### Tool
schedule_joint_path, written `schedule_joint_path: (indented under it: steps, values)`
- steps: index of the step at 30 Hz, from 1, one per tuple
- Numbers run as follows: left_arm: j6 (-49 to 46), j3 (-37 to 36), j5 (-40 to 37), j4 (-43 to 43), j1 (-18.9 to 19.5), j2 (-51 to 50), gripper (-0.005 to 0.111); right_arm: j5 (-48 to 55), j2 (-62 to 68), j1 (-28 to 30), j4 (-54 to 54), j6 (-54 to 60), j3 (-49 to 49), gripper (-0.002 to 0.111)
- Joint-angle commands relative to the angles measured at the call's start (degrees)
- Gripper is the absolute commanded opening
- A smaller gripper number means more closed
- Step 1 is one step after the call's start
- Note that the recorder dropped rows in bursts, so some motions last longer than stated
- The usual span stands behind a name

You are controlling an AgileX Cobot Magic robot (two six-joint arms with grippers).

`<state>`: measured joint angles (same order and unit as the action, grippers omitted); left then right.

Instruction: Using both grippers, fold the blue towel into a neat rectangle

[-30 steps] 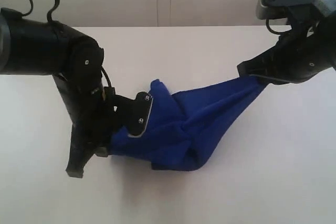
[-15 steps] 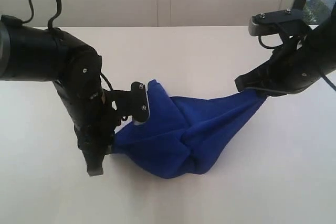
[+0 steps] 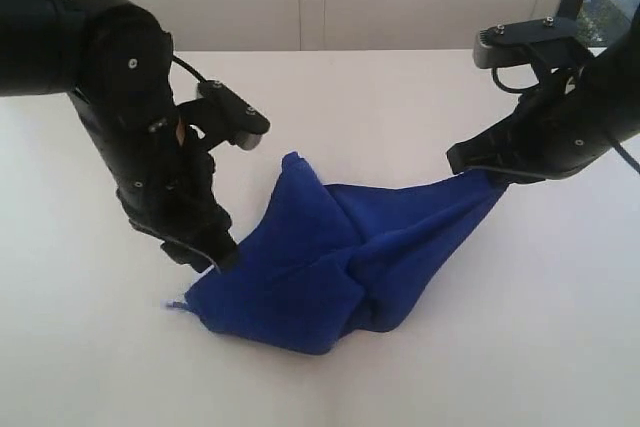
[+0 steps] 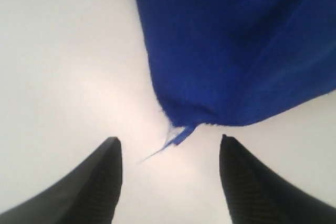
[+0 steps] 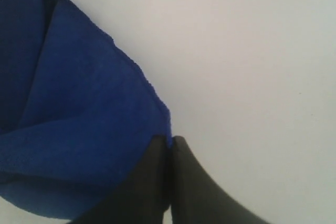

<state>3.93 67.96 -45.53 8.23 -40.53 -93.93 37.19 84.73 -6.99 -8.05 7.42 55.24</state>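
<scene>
Mid-desk (image 3: 400,97) toward near edge: blue towel (image 3: 330,267) crumpled | right gripper (image 5: 169,148) fingers (image 5: 189,182) pinched on one raised corner | left gripper (image 4: 169,148) fingers wide apart, empty, over loose thread (image 4: 157,153) corner | soft, limp, light, likely sags; take it by corners

White table (image 3: 400,387) under crumpled blue towel (image 3: 310,277)

On table (image 3: 400,97), middle: towel (image 3: 330,267) in a heap, bulk down on the surface, right end strung up and rightwards off it. Pinched at that far-right corner between right gripper (image 3: 478,169) fingers. One fold peak up at heap's back-left. Left of heap: left gripper (image 4: 169,145), just clear of cloth, over near-left corner. Thread (image 4: 177,135) off that corner, between the spread fingers.
</scene>
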Motion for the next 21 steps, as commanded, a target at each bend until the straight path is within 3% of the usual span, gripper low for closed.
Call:
schedule_joint_path:
  steps: [1, 5, 11, 15, 21]
  values:
    - [18.26, -0.75, -3.26, 3.88, -0.1, 0.66, 0.06, -0.51, -0.09, 0.11, -0.98, -0.05, -0.01, 0.0]
    - [29.46, -3.61, 3.75, 2.45, -0.1, 0.56, 0.06, -0.41, -0.09, 0.11, -2.52, 0.31, -0.01, 0.0]
    - [34.84, -9.48, 10.33, 1.85, -0.1, 0.56, 0.06, -0.53, -0.09, 0.11, -2.56, 0.31, -0.01, 0.0]
    - [41.79, -14.52, 19.08, 2.53, -0.1, -0.62, 0.06, -0.53, -0.09, 0.11, -2.56, 0.31, -0.01, 0.0]
    - [42.53, -15.37, 22.38, 2.53, -0.1, -5.23, 0.059, -0.63, -0.09, 0.11, -2.56, 0.31, -0.01, 0.0]
